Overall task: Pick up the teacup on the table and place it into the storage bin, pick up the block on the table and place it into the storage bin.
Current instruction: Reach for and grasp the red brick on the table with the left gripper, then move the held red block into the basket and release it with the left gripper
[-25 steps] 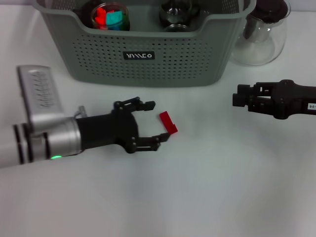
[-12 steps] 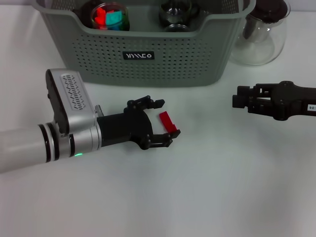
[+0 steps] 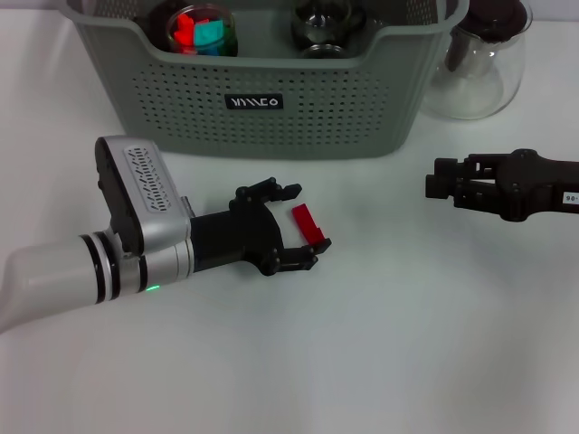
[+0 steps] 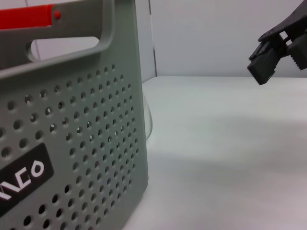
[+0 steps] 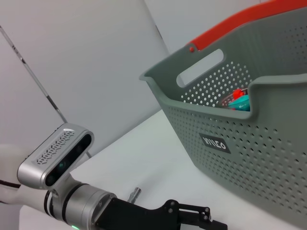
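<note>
Centre-left of the head view: your left gripper (image 3: 297, 228) is spread wide, fingers bracketing the red block (image 3: 308, 224) flat on the table (image 3: 380, 344), likely ready to close. Storage bin (image 3: 271, 90) waits at top. Right gripper (image 3: 432, 184) idles right; closure unclear.

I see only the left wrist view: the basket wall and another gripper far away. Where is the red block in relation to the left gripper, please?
Observer: In the head view the red block lies on the table between the open fingers of the left gripper.
Operator: Is a teacup on the table?
Observer: None shows there. Inside the storage bin stand a glass cup with coloured blocks and a second glass vessel.
Operator: What is near the right gripper?
Observer: The right gripper hovers in front of a glass teapot that stands beside the bin.
</note>
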Controlling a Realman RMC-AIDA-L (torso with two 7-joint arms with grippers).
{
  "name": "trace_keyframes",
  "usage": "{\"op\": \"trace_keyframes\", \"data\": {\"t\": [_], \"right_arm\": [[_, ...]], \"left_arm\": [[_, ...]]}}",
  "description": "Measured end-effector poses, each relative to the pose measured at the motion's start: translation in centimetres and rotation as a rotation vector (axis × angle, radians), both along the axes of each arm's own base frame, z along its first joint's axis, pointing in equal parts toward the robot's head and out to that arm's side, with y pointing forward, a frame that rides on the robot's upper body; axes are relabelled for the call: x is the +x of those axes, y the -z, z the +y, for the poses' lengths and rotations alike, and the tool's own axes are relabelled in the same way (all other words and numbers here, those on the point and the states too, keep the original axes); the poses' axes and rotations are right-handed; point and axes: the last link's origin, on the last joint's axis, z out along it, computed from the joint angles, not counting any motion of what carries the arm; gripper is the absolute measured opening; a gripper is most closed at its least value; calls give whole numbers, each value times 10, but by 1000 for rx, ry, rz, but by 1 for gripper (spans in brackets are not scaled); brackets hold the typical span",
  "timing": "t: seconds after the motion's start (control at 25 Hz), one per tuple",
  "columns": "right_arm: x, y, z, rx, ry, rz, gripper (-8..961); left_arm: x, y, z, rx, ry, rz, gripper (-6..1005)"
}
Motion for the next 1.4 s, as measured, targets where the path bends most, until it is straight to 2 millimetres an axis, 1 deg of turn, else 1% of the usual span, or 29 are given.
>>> {"op": "trace_keyframes", "data": {"t": [0.28, 1.0, 1.32, 1.4], "right_arm": [[0, 0, -1, -1, 1, 2, 425], [1, 0, -1, 1, 5, -1, 439], [2, 0, -1, 2, 7, -2, 447], [2, 0, -1, 2, 7, -1, 449]], "left_arm": [[-2, 7, -1, -2, -2, 30, 861], [-2, 10, 3, 9, -25, 55, 859], [-1, 9, 2, -6, -16, 48, 664], [0, 2, -1, -17, -12, -4, 661]]}}
